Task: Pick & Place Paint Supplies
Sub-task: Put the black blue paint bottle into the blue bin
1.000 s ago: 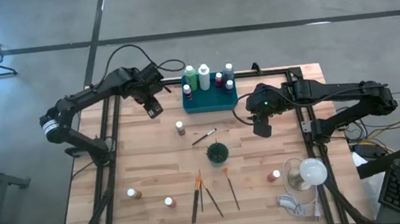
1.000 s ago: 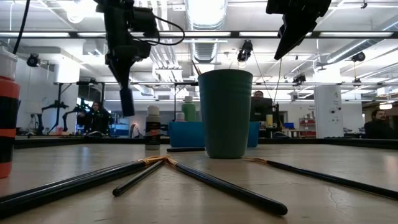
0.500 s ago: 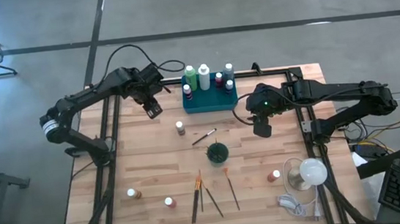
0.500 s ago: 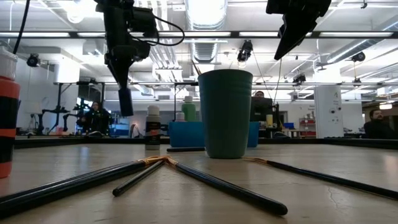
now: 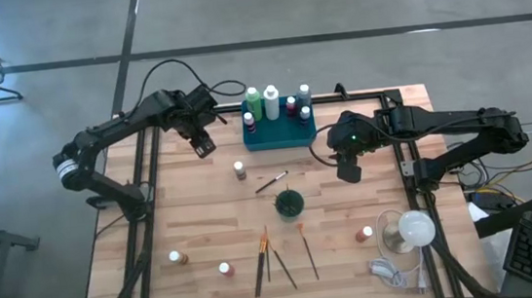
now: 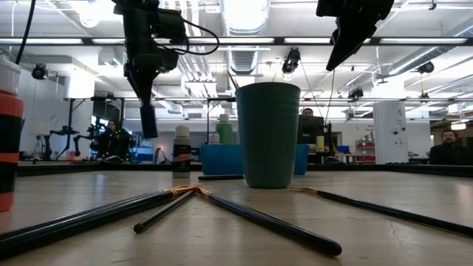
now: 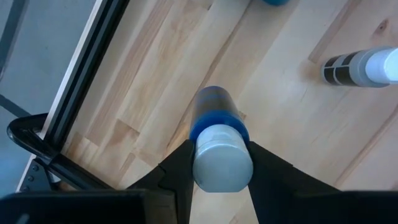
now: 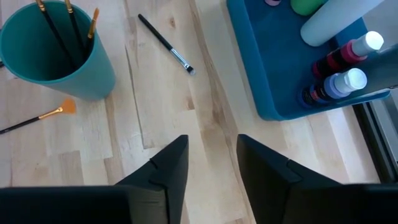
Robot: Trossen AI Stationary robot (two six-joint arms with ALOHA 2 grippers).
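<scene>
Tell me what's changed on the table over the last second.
Nothing visibly changed. The left gripper still holds a blue bottle above the table's far left, the right gripper still hangs open and empty near the teal tray, and the loose bottles and brushes lie where they were.

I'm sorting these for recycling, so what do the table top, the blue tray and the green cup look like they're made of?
The table top looks like pale wood: joined planks with visible grain and a knot, matte. The blue tray seems moulded plastic, going by its smooth, rounded rim and even colour. The green cup also looks like plastic, thin-walled and smooth, though painted metal can't be ruled out.
</scene>
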